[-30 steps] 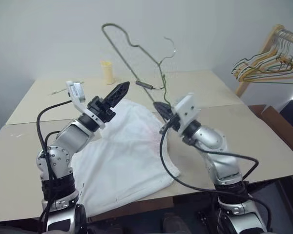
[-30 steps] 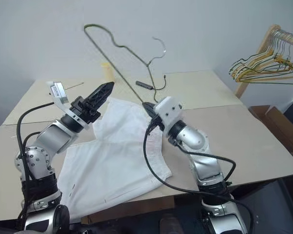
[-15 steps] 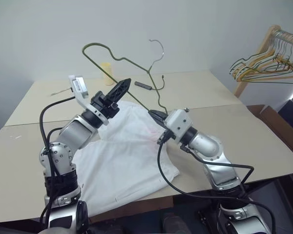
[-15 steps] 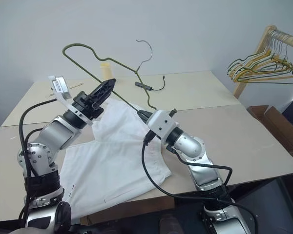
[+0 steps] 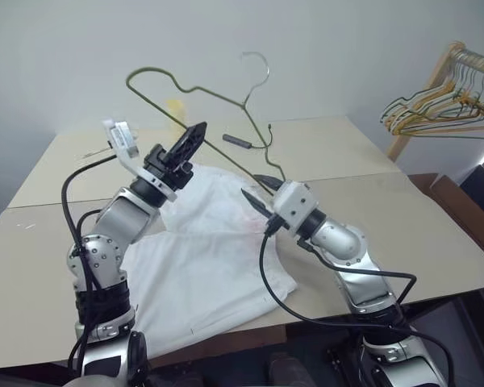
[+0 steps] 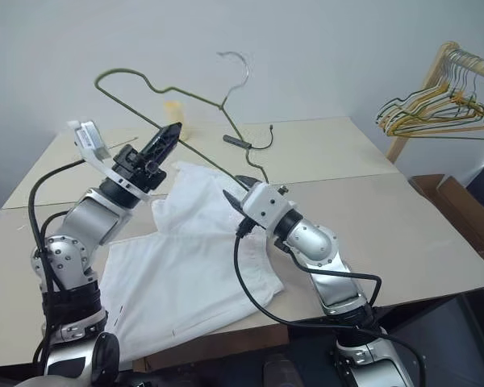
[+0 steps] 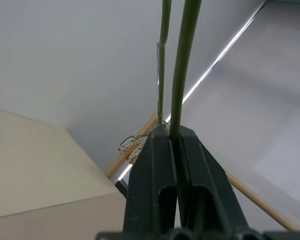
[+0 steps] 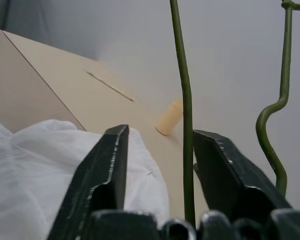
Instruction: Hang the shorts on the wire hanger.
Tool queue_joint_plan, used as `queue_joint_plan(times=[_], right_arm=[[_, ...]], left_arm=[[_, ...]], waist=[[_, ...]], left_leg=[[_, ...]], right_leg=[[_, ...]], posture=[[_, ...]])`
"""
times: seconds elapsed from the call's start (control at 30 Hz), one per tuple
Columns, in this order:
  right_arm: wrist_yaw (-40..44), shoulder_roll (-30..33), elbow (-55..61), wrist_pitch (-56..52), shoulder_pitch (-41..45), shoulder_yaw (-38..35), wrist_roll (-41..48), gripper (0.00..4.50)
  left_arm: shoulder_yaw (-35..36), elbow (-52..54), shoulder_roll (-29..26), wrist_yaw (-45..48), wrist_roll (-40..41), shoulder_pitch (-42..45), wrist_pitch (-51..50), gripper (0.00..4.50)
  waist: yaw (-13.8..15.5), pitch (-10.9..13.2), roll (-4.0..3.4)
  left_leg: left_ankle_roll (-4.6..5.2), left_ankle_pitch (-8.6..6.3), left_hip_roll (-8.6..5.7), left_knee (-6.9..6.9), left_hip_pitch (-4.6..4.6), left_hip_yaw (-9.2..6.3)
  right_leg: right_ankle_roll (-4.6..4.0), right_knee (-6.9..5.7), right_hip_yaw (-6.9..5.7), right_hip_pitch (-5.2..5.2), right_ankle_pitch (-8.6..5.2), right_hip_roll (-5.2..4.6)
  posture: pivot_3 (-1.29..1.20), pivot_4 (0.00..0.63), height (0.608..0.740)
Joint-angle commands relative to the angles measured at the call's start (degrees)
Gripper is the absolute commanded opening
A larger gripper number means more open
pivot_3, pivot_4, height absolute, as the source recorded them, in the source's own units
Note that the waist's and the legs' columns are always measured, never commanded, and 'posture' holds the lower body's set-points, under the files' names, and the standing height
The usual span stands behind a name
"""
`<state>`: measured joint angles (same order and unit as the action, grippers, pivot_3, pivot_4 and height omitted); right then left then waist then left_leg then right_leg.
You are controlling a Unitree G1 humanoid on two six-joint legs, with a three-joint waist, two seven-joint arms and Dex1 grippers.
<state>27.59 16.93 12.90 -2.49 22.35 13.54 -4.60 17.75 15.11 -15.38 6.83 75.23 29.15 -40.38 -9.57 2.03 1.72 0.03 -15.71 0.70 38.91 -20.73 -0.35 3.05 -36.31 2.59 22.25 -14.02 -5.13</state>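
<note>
Looks like a bare test room: plain beige table (image 5: 371,153), blank wall, wooden rack of hangers (image 5: 444,105).

Beige flat counter (image 5: 363,205), seam lines running across it. Pale yellow cylindrical cup (image 5: 174,113) upright near the counter's far edge, by the grey wall (image 5: 347,40). Small dark oblong gadget (image 5: 236,141) with a thin black cable lying on the far part of the counter, well apart from the cup. Wooden clothes rack (image 5: 436,89) off the counter's right side, a bunch of spare wire hangers (image 5: 436,113) hanging from its rail. Brown cardboard box (image 5: 460,205) on the floor below the rack.
</note>
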Motion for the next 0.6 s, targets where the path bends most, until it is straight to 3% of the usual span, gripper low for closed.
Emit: queue_joint_plan(times=[0.03, 0.07, 0.3, 0.47, 0.6], right_arm=[[0.39, 0.0, 1.29, 1.9, 1.36, -0.87, 0.83, 3.71], [1.61, 0.04, 1.75, 1.45, 1.2, -1.58, 2.94, 4.01], [13.49, 4.82, 6.55, -17.77, 3.22, -11.79, 29.5, 4.01], [28.48, 16.02, 0.27, -38.86, 8.92, -16.35, 48.87, 4.01], [38.95, 21.54, -4.42, -46.47, 11.65, -14.32, 54.15, 4.01]], left_arm=[[0.35, 0.69, -2.2, 5.15, -4.17, 0.17, 3.02, 0.0], [0.61, 0.19, -2.78, 6.81, -5.13, 0.05, 3.69, 0.0], [1.94, -2.66, -9.89, 22.75, -7.97, -0.69, 4.6, 0.0], [5.03, -5.97, -15.9, 37.67, -2.26, 1.22, 1.17, 0.0], [5.82, -7.93, -17.93, 45.59, 1.28, 3.07, -1.03, 0.0]], waist=[[-0.05, 0.0, 0.0], [-0.08, 0.0, 0.0], [0.08, 0.02, -0.03], [0.44, 0.13, -0.15], [0.76, 0.14, -0.16]], left_leg=[[0.0, 0.0, 0.0, 0.0, 0.0, 0.0], [0.0, 0.0, 0.0, 0.0, 0.0, 0.0], [0.01, 0.0, 0.02, -0.01, -0.09, -0.01], [0.03, -0.01, 0.04, -0.03, -0.1, 0.01], [0.06, -0.02, 0.12, -0.07, -0.09, 0.22]], right_leg=[[0.0, 0.02, 0.0, 0.0, 0.01, 0.01], [0.0, 0.04, 0.0, -0.01, 0.01, 0.01], [0.02, 0.16, -0.07, -0.01, 0.02, -0.01], [0.03, 0.21, -0.1, 0.0, 0.03, 0.0], [0.01, 0.26, -0.18, -0.01, 0.02, 0.08]], posture=[[-0.14, 0.0, 0.74], [-0.14, 0.0, 0.74], [-0.13, 0.0, 0.74], [-0.14, 0.0, 0.74], [-0.13, 0.0, 0.74]])
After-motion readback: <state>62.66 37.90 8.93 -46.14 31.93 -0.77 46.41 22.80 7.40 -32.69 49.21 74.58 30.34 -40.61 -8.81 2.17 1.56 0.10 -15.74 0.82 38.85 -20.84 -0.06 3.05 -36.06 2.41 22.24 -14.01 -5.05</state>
